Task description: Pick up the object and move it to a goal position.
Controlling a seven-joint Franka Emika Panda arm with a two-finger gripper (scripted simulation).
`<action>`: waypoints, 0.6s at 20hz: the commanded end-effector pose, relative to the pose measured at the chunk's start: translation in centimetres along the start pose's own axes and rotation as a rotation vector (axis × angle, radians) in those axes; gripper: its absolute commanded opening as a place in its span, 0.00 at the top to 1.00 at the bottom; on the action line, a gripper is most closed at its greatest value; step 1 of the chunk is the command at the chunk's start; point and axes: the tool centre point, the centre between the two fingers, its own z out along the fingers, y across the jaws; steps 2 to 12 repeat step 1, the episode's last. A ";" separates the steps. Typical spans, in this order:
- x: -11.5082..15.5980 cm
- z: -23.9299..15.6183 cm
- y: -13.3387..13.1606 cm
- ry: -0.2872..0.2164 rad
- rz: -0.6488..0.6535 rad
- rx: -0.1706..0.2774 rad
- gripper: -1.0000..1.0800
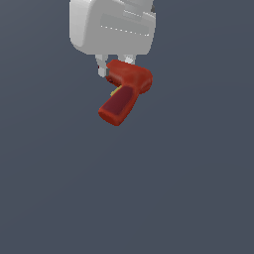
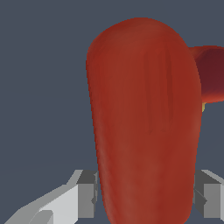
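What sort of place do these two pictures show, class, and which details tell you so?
Most likely a simulated test scene, not a real room: a plain grey-blue floor with no furniture or walls, flat rendered shading, and only a white pincer shut on a red drill-shaped object.

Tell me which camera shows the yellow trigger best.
The exterior view: the yellow trigger sits in plain sight between the red drill body and its handle. The wrist view catches only a yellow sliver behind the body.

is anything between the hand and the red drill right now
Nothing visible. The hand has its fingers against both sides of the red drill, with its body directly between them. No goal marker shows in either view.
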 end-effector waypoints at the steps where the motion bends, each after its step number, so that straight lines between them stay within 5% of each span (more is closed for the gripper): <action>1: 0.0 -0.4 0.2 0.003 0.001 -0.004 1.00; 12: 0.0 -0.4 0.2 0.003 0.001 -0.004 1.00</action>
